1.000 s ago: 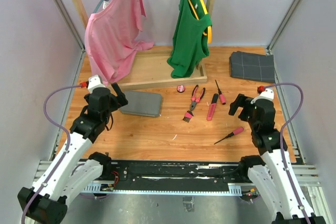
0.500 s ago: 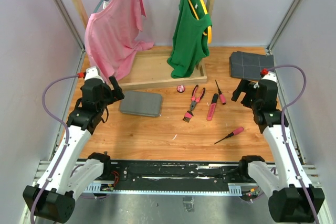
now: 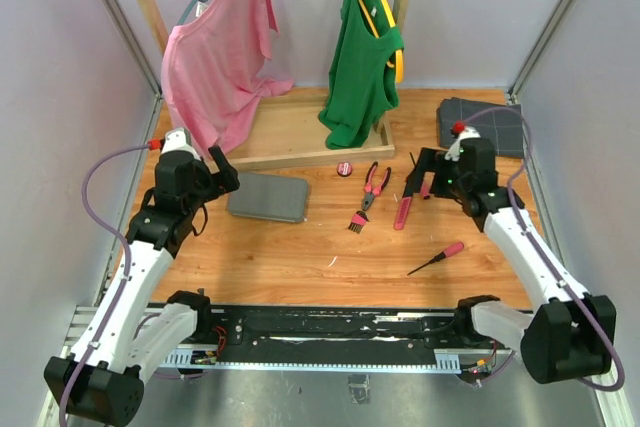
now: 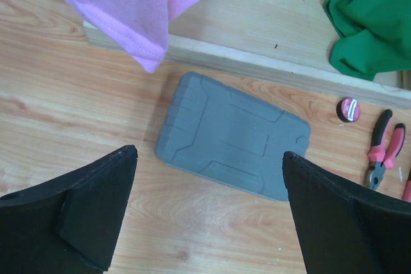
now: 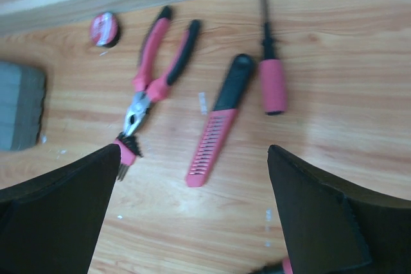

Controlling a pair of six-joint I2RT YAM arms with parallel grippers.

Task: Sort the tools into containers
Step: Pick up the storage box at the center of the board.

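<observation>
Left gripper [image 3: 224,171]: jaws spread wide, holding nothing, just left of closed grey case [image 3: 267,196] lying flat.
Right gripper [image 3: 420,175]: jaws wide apart, empty, over pliers [image 5: 153,81], pink knife-like tool [image 5: 215,126], screwdriver [image 5: 273,85].
Tools loose on table, right of case.

Closed grey case [image 4: 232,135] between spread pincer [image 4: 209,216] fingers (pliers [image 4: 384,152] right).

matt plastic case [image 4: 231,136], smooth wooden table [image 4: 192,222]

Left fingers [image 4: 83,216] and right fingers [image 5: 51,210] spread wide — holding nothing.
</observation>
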